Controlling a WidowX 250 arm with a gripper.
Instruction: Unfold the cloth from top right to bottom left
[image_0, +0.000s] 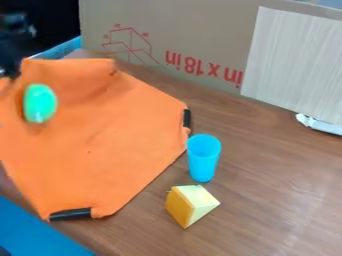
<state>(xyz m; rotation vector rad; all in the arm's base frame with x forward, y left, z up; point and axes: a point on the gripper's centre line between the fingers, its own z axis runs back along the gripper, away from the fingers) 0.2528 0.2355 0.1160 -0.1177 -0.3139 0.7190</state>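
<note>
Honestly, the final bit of unfolding seems underway.
One orange cloth (100, 130) is spread left of the one blue cup (203, 159); flattening is probably needed next. Whether anything's gripped by the gripper (9, 69), up-left of the cup, can't be told. Also counted: one green oval (39, 103), one yellow wedge (190, 205), two black strips (187, 118).

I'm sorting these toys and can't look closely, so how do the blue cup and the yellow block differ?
The cup is blue all over, while the block has a pale yellow face and a deeper orange-yellow one. The cup is round and narrows toward its base; the block has flat faces and sharp corners. Both rest on the wooden table beside the orange cloth.
</note>
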